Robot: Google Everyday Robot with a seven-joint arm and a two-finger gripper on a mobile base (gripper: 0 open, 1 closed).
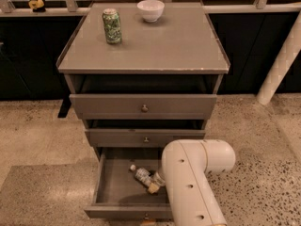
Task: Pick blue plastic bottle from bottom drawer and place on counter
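**The blue plastic bottle (142,174) lies diagonally in the bottom drawer (115,189)**

The drawer is pulled out. The bottle lies flat on its floor, white cap pointing back-left and base front-right. The gripper (154,184) is at its base, largely hidden behind the arm (190,182); apart or clamped, I cannot tell.
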